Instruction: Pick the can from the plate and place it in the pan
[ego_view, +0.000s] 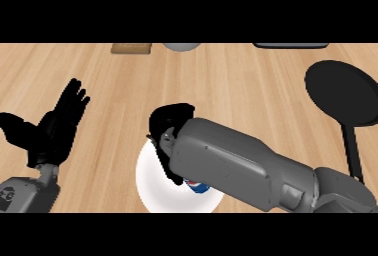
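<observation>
- The can (196, 186) on the white plate (159, 195) is mostly hidden by the right hand (171, 122); its grip cannot be told.
- The left hand (55, 127) is held open, at left.
- The pan (341, 92) is seen at right.

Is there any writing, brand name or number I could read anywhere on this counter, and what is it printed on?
None can be read.
can: a red, white and blue patch shows under the right hand, on the plate; no letters can be made out.
left forearm: a pale round mark, too blurred to read.
</observation>
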